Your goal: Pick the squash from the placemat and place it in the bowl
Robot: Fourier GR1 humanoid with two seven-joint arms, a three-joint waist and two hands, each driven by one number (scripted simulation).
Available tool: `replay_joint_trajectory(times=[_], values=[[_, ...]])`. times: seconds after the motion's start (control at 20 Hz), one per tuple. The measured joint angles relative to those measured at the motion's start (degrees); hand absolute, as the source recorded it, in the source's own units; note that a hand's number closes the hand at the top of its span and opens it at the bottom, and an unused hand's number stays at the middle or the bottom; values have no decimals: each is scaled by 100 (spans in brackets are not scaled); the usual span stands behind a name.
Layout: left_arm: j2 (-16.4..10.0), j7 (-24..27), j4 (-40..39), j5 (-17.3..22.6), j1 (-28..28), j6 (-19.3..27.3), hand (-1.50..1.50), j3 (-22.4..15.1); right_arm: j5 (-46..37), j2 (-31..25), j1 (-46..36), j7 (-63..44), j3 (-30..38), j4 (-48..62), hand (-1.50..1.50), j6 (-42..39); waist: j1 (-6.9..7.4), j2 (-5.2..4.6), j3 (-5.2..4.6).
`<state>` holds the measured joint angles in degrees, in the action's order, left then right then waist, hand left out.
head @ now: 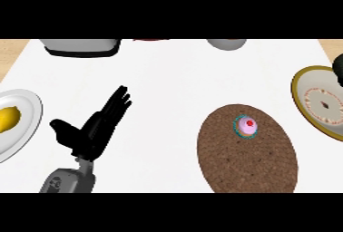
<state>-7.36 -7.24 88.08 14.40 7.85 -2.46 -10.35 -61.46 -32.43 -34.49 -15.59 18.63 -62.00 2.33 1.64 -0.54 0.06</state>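
Observation:
The yellow squash [8, 118] lies inside the white bowl [31, 105] at the counter's left edge. My left hand [94, 127] hovers just right of the bowl. It is open, with fingers straight and pointing up-right and the thumb spread toward the bowl, and it holds nothing. The round brown placemat [247, 158] lies at the lower right and carries only a small pink cupcake [247, 125]. A black shape [338, 68] at the right edge looks like part of my right hand. Its fingers are cut off by the edge.
A gold-rimmed plate [299, 88] sits at the right edge. Along the back stand a grey-and-black appliance [81, 46], a red item [150, 39] and a grey bowl [226, 44]. White counter [174, 81] lies between my hand and the placemat.

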Motion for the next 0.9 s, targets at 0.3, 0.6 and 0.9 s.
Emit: replay_joint_trajectory(times=[0.3, 0.6, 0.9], values=[[70, -22, 63, -42, -34, 2, 0, -57, -62, -245, -474, 103, 302, 1864, -150, 244, 65, -26, 7], [78, -79, 71, -50, 30, -16, 0, -18, 422, -362, -963, 865, 845, 3139, -150, 714, 89, -43, 15], [65, -82, 83, -58, -31, 20, 0, 50, 1606, -127, -1054, 1988, 1833, 3113, -150, 1334, -39, 0, 24]])
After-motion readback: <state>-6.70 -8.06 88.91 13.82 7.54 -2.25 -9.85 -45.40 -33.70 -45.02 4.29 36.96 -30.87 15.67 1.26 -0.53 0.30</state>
